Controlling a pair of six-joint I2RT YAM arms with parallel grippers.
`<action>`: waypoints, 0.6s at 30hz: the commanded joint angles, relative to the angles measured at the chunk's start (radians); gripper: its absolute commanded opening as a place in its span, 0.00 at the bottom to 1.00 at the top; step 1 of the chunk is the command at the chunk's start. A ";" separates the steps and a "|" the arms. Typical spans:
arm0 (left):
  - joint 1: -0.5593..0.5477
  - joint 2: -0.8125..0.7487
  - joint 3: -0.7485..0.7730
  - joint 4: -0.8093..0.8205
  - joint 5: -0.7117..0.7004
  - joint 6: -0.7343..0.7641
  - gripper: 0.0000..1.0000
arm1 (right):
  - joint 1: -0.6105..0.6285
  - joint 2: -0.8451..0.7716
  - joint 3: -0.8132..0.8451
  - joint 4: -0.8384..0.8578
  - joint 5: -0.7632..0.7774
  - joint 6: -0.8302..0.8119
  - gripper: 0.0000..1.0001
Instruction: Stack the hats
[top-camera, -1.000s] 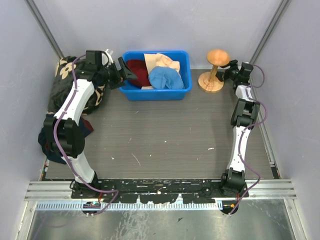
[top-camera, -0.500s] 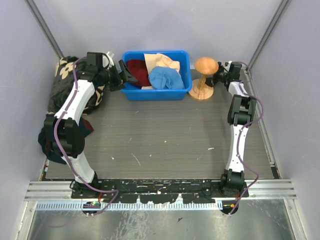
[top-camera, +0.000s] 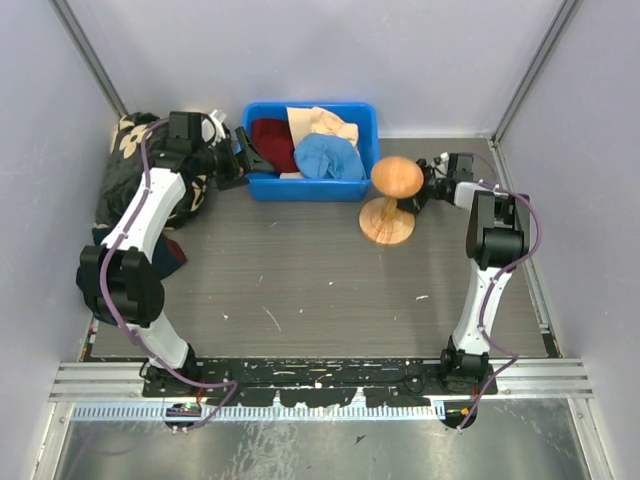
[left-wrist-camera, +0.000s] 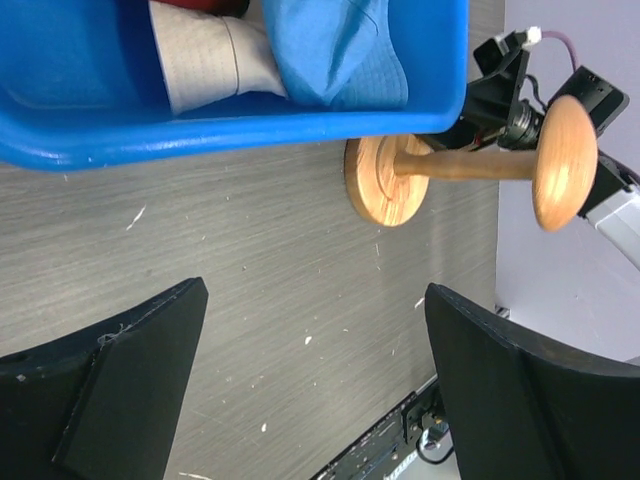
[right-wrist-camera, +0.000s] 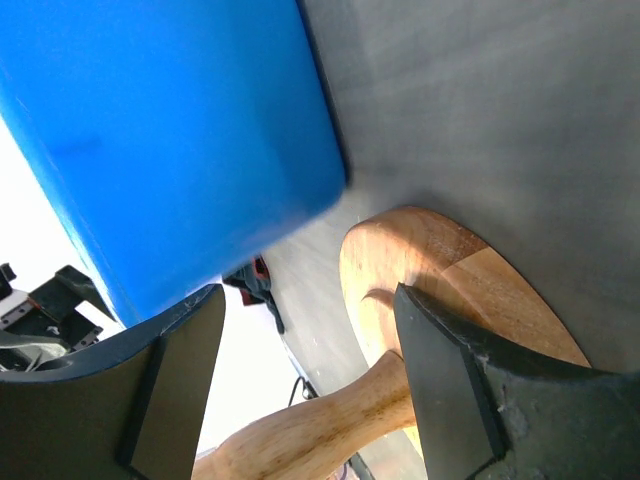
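- The right gripper (top-camera: 423, 190) is nearest. Its jaws stand apart on either side of the stem of the wooden hat stand (top-camera: 388, 200), with a clear gap on one side, so nothing is clamped.
- The stand is upright on the table (top-camera: 300, 270), and its round top is bare.
- The left gripper (left-wrist-camera: 312, 300) is wide open and holds nothing. It hovers just outside the left end of the blue bin (top-camera: 310, 188).
- The hats lie inside the bin, to the right of the left gripper.
  - The dark red hat (top-camera: 275, 140) is closest to it.
  - The light blue hat (top-camera: 330, 158) is further along, just beside the stand.
  - The cream-beige hats (top-camera: 322, 125) are at the back. I cannot tell whether there are one or two.
- By my reading, stacking has not begun. No hat sits on the stand, and every hat has yet to be lifted out and placed.
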 joint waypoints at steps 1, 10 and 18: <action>-0.001 -0.084 -0.067 0.018 0.020 -0.013 0.98 | 0.047 -0.138 -0.215 0.016 0.077 -0.015 0.75; -0.001 -0.225 -0.228 0.014 0.015 -0.007 0.98 | 0.154 -0.386 -0.552 0.183 0.179 0.109 0.75; -0.002 -0.246 -0.229 -0.012 0.039 -0.001 0.98 | 0.109 -0.579 -0.480 0.115 0.245 0.072 0.75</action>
